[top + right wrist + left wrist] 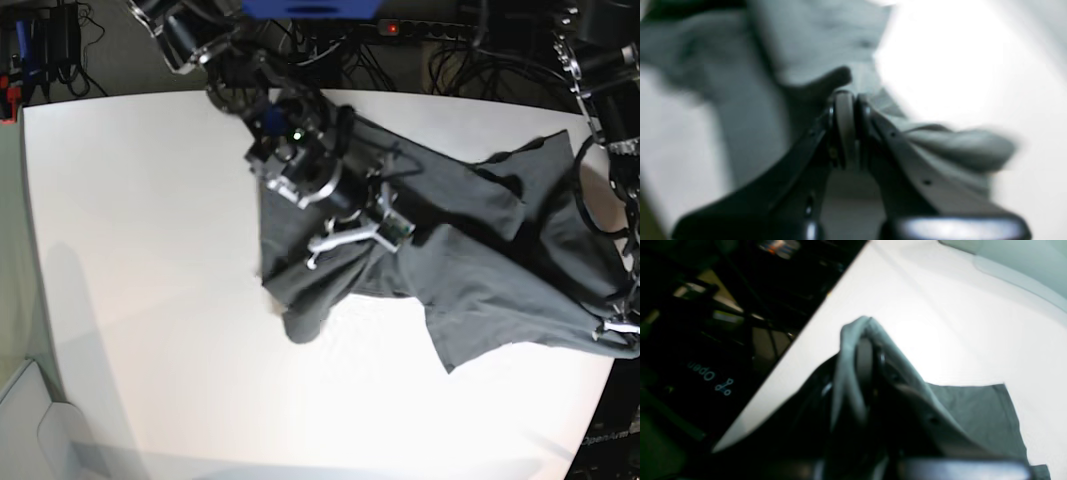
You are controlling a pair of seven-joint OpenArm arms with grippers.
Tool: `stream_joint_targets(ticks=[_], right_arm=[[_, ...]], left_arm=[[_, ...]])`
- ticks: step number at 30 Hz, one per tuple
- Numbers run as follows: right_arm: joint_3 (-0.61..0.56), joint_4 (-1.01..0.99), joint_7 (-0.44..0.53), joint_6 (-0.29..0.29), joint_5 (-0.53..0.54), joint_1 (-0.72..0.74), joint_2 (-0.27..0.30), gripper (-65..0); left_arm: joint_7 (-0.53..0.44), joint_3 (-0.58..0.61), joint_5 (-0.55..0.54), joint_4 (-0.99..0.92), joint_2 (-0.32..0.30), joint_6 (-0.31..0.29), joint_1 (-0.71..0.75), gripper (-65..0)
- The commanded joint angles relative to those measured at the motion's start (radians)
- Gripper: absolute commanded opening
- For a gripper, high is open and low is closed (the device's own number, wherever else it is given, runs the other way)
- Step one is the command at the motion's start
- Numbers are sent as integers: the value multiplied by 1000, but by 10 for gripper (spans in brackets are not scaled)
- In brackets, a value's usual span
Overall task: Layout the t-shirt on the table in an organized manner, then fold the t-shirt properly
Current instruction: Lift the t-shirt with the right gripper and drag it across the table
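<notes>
Blurring t-shirt folds, right hand

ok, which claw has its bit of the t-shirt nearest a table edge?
The left claw: it pinches the t-shirt right at the table edge. The right claw grips cloth over mid-table.

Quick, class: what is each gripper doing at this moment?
Left gripper: shut on the t-shirt, near the table edge.
Right gripper: shut on the t-shirt.
</notes>
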Motion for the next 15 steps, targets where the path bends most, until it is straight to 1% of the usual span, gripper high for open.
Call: stream_joint_targets(ticks=[1,6,11,12,14,15], right_arm=[[-21,19,29,1,7,6,-12,-650],[-137,25,29,2,7,-46,-12,-650],[-140,38,29,-1,6,-67,-11,-650],[-138,47,29,-1,6,-67,-3,-650],[-121,93,27,-2,6,-74,32,-650],[-117,114,27,-2,6,-74,38,-650]], left_arm=[[-29,-6,-4,16,-38,-5,-25,-648],[-31,-8,-5,-2,-61,-5,-28,-648],[-31,-8,-5,-2,-61,-5,-23,-648],[-31,-8,-5,-4,-61,-5,-22,-648],[-31,-8,-5,-4,-61,-5,-22,-648],[-31,-8,-5,-4,-61,-5,-22,-648]])
